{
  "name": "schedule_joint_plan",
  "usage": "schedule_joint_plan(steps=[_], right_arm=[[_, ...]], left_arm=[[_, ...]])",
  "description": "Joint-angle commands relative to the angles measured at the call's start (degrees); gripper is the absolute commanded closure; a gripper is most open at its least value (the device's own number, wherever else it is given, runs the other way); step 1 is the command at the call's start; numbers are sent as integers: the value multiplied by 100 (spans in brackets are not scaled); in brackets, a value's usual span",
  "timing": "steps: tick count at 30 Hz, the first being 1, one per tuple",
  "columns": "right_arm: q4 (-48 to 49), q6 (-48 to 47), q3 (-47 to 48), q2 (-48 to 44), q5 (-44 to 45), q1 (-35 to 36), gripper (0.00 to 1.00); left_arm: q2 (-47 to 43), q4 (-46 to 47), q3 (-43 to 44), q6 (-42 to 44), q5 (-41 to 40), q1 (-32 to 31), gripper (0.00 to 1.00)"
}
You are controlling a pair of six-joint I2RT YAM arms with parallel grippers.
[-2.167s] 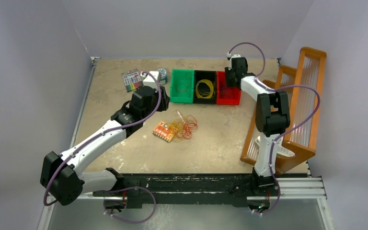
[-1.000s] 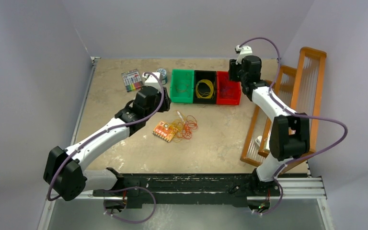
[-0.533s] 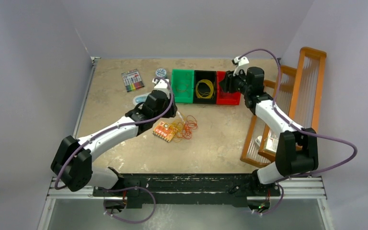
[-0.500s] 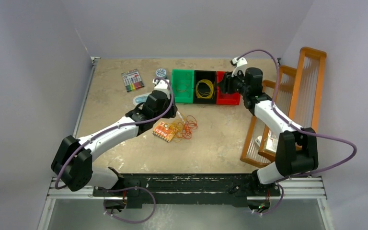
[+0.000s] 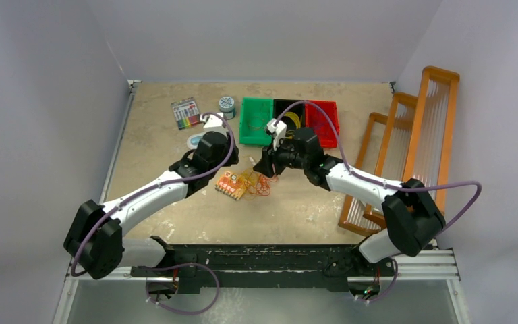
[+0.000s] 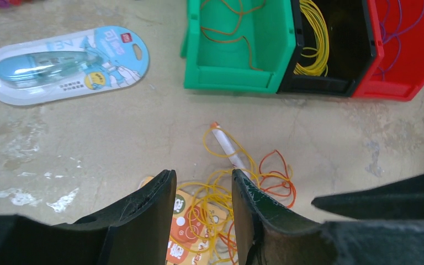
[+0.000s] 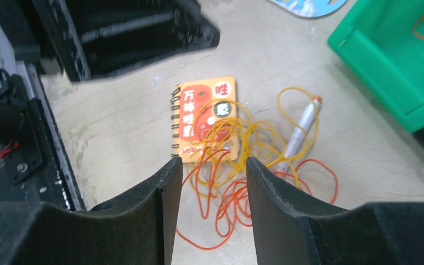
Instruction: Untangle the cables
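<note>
Top external view: cables, a yellow and orange-red tangle, at mid-bench, partly over an orange notebook, a pen among the loops. Further loops lie in the green bin, black bin and red bin. Left pincer: partly parted, empty, above the tangle. Right pincer: likewise.

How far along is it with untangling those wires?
Done: some cables lie sorted in the green bin, black bin and red bin. In hand: nothing; the left gripper and right gripper hang open by the tangle. Left: that yellow and orange tangle, draped over a notebook and pen.
</note>
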Motion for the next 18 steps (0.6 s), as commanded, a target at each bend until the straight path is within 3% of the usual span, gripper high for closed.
schedule_joint_plan(steps=[1, 18], right_arm=[[369, 235, -99, -210, -283, 132, 51], [-193, 218, -12, 483, -304, 308, 49]], left_arm=[[-296, 371, -78, -149, -346, 82, 59], [-332, 555, -290, -266, -294, 82, 59]])
